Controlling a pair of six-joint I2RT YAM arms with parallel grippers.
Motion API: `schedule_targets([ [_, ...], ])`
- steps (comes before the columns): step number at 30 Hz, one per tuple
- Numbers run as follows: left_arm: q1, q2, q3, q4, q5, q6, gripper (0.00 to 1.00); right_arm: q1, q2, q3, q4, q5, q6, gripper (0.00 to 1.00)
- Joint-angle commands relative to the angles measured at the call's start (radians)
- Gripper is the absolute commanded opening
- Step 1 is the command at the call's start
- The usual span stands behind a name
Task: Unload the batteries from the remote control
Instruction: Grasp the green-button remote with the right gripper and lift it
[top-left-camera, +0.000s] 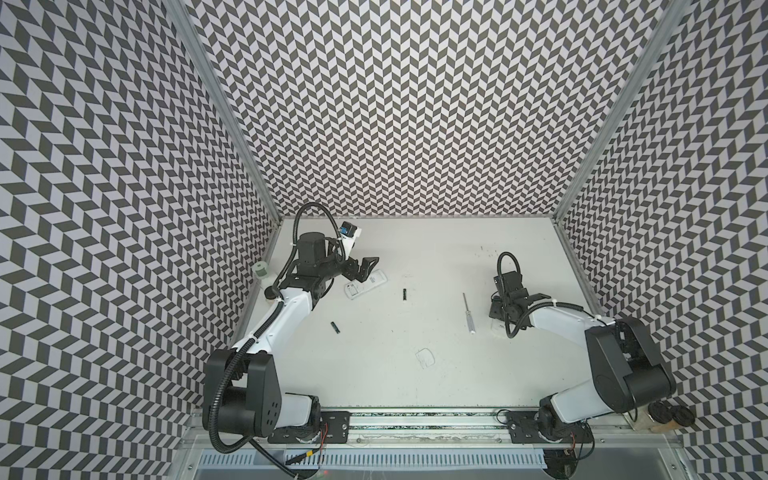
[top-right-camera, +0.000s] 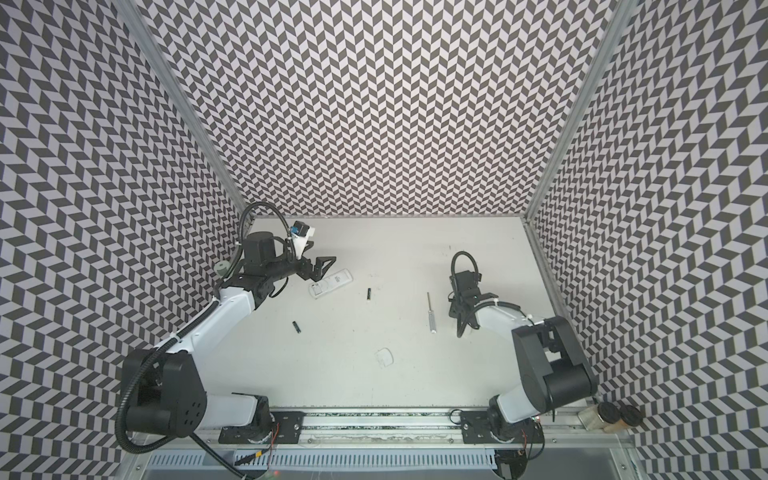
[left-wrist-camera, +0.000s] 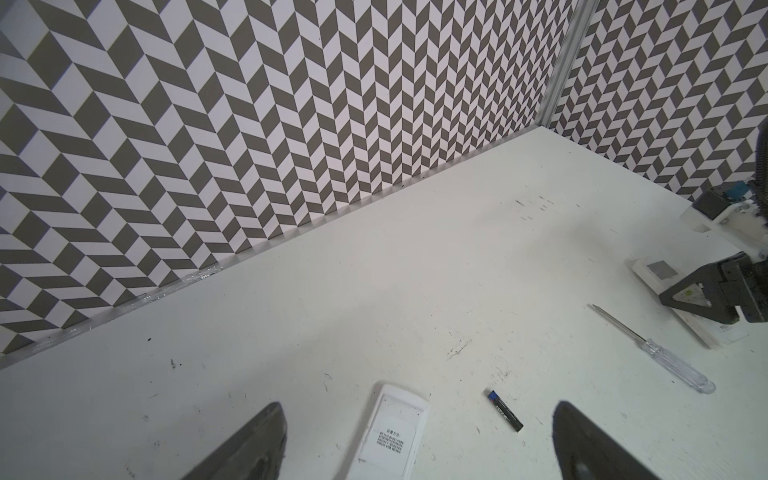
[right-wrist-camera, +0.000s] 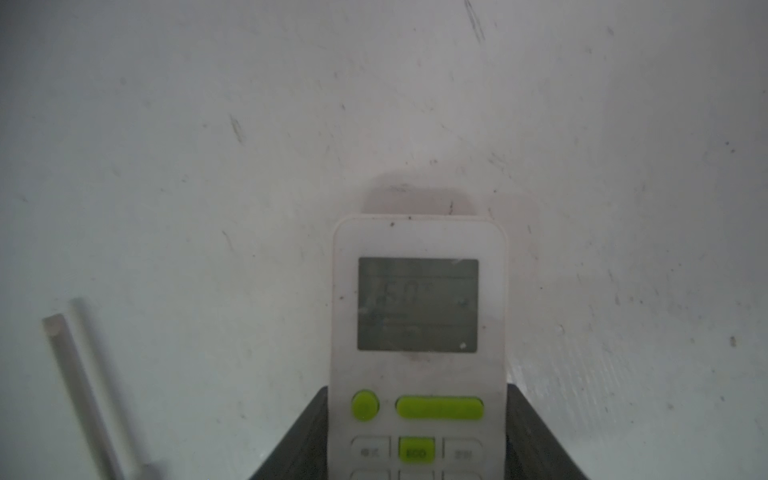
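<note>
The right fingers (right-wrist-camera: 307, 436) are clamping a white remote (right-wrist-camera: 417, 303) with a grey screen and lime buttons. The left fingers (left-wrist-camera: 257, 444) are hanging wide apart over a second remote (top-left-camera: 374, 280) lying back-up on the table (top-left-camera: 374, 395). One black battery (left-wrist-camera: 503, 410), blue-tipped, is lying beside it, and another battery (top-left-camera: 335, 327) well apart.

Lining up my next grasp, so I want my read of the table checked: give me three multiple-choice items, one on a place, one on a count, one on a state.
1. The screwdriver lies: A) on the table beside the right gripper; B) in a gripper's grip; C) on the front rail.
2. Loose black batteries: A) one; B) two; C) four.
3. The left gripper is: A) open; B) shut on a battery; C) shut on the screwdriver.
1A, it lies flat by the right gripper, which clamps the green-buttoned remote; 2B, one mid-table, one nearer the left arm; 3A, fingers wide apart over the face-down remote.
</note>
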Motion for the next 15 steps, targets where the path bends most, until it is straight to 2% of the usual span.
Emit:
schedule_targets([
  [1, -0.005, -0.005, 0.055, -0.006, -0.049, -0.04, 1.0, 0.006, -0.073, 0.048, 0.085, -0.042, -0.08, 0.47],
  [5, -0.027, -0.003, 0.107, -0.058, -0.041, -0.029, 1.0, 0.007, -0.11, 0.099, 0.144, -0.118, -0.138, 0.45],
  [9, -0.044, 0.011, 0.169, -0.121, -0.024, 0.032, 1.0, 0.015, -0.127, 0.145, 0.234, -0.276, -0.203, 0.44],
  [10, -0.052, 0.014, 0.198, -0.149, -0.02, 0.054, 1.0, 0.015, -0.126, 0.16, 0.254, -0.328, -0.222, 0.42],
  [11, -0.067, 0.018, 0.24, -0.184, -0.019, 0.092, 1.0, 0.015, -0.125, 0.174, 0.278, -0.392, -0.245, 0.36],
  [15, -0.116, 0.045, 0.4, -0.312, -0.038, 0.295, 1.0, 0.026, -0.127, 0.211, 0.374, -0.593, -0.289, 0.35],
])
